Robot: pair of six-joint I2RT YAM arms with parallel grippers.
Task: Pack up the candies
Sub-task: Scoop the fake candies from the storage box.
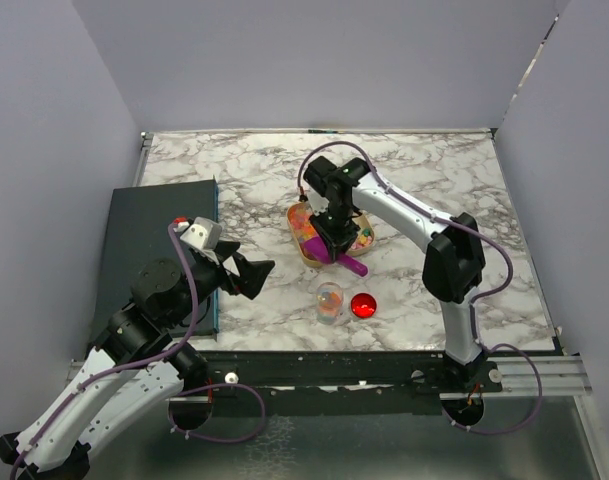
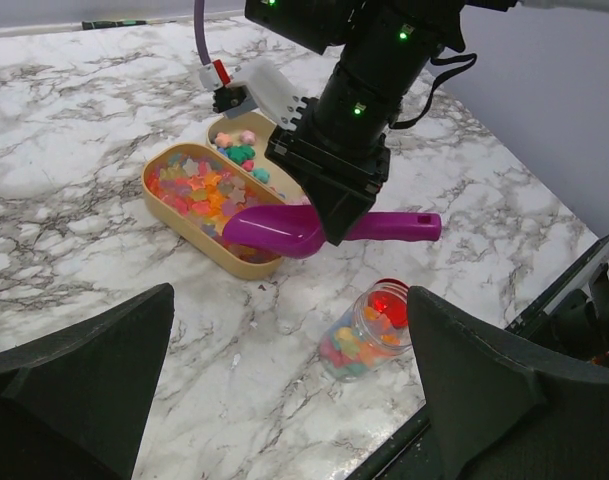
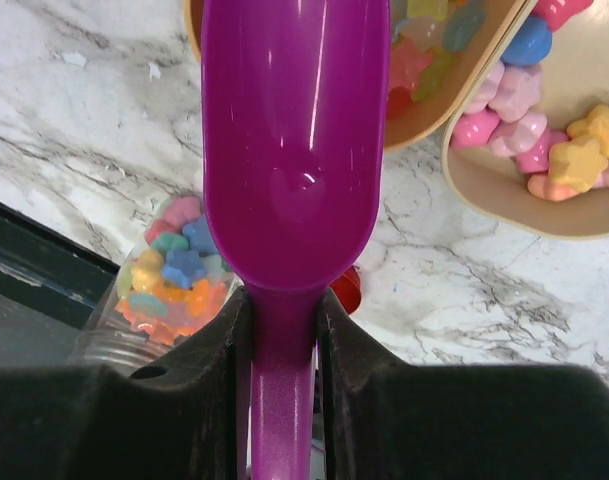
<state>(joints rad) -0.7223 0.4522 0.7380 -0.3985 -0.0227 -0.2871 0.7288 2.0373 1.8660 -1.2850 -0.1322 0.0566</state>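
1. Pastel candies (image 2: 199, 190): loose, tiny, star- and flower-shaped. Judged light, hard and prone to roll, so unsuited to pinching; lift them with the purple scoop (image 2: 284, 228).
2. Location: most lie in both compartments of the tan tray (image 2: 184, 232). A portion sits in the clear jar (image 2: 369, 335), beside the red lid (image 1: 362, 305).
3. Right gripper (image 3: 284, 335): clenched on the scoop handle, wrist pointing down, bowl over the tray's near rim. No candy seen in the bowl.
4. Left gripper (image 2: 294, 400): fingers spread, empty, hovering over the table and facing the jar; arm folded back at left.
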